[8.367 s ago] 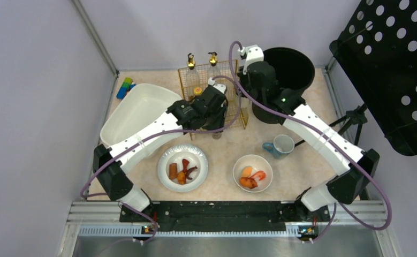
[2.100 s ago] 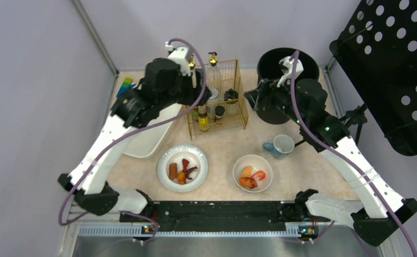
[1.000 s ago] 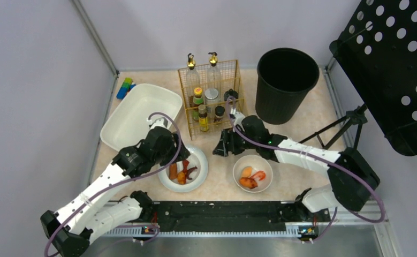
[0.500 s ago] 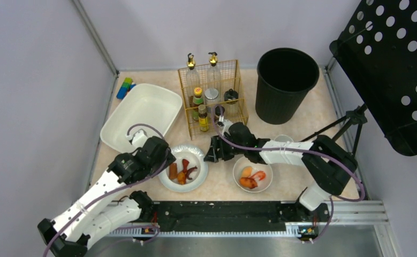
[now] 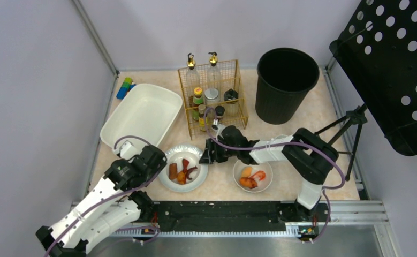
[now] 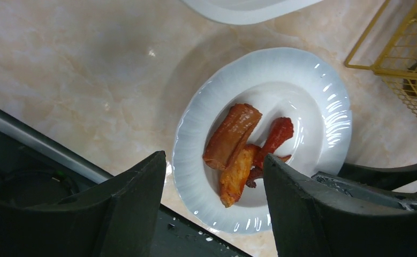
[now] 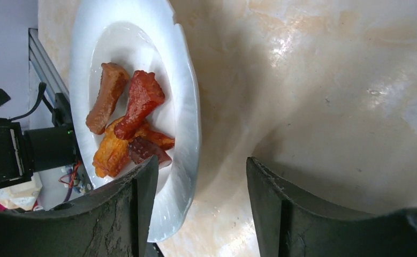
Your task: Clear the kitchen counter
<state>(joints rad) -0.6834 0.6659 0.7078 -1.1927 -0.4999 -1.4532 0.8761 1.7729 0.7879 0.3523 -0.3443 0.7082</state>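
Left fingers (image 6: 136, 209): spread open, gripping nothing, poised over the left rim of the white plate (image 6: 313, 91). Right fingers (image 7: 136, 214): also open and empty, low beside the plate's opposite rim. Judged purpose: 2 arms flank 1 plate so the rim can be taken from either side without spilling the food pieces (image 6: 238, 144). The tabletop (image 6: 61, 64), the surface to be cleared, lies beneath everything. It carries the plate, a bowl (image 5: 237, 174) of scraps, a wire rack (image 5: 233, 69), a white tub (image 5: 142, 112) and a black bin (image 5: 273, 110), the probable waste destination.
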